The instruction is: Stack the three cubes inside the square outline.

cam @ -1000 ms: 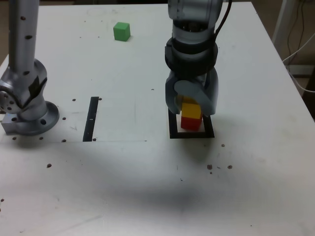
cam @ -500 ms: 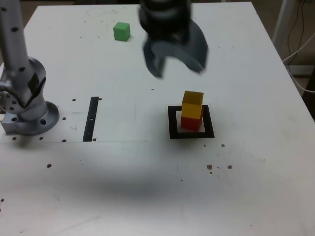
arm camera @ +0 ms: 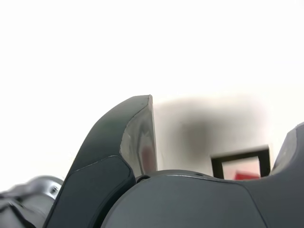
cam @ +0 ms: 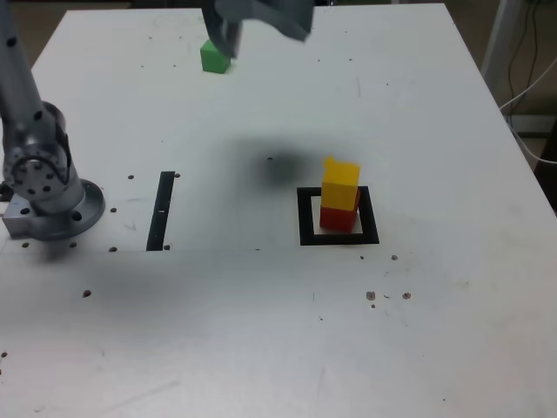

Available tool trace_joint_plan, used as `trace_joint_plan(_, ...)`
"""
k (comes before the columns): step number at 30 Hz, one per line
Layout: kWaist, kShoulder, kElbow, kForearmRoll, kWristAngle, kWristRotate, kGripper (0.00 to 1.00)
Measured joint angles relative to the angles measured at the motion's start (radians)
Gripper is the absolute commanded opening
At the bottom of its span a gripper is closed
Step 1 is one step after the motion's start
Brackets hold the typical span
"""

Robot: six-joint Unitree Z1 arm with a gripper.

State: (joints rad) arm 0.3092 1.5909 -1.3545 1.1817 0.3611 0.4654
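In the exterior view, the yellow cube [cam: 340,184] is seen right of the centre of the frame, upright on top of the red cube [cam: 337,218], which is set inside the square outline [cam: 372,228]. All sides of each cube look alike in length, so no long axis is given by their shape; a front face of each is turned toward the camera, and a narrow strip of red is left showing beside the yellow block's lower right edge. The outline's near and far sides are laid nearly level across the frame, its other two running up and down it. The green cube [cam: 215,57] is placed apart in the upper left of the frame, outside the outline, on the pale tabletop [cam: 218,331]; its upper right part is partly hidden by the tool [cam: 264,43]. The black strip [cam: 161,211], at left of centre, is laid with its long axis running up the frame, its far end leaning slightly right. By the left edge, the arm's base [cam: 57,218] is seen. The tool is held raised at the top of the frame, its fingers spread wide with nothing gripped. Between them in the wrist view, pale surface, part of the outline and a patch of red are shown.
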Motion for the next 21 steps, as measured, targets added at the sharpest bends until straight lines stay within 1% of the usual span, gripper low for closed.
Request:
trace_joint_plan(4, 0.112, 0.005, -0.022, -0.012, 0.000, 0.087, 0.99)
trace_joint_plan(9, 0.209, 0.021, -0.067, -0.023, -0.001, 0.174, 0.98)
trace_joint_plan(12, 0.271, 0.051, -0.084, -0.028, -0.008, 0.224, 0.98)
trace_joint_plan(15, 0.352, 0.085, -0.090, -0.051, -0.025, 0.279, 0.97)
trace_joint_plan(21, 0.489, 0.138, -0.095, -0.111, -0.084, 0.377, 0.97)
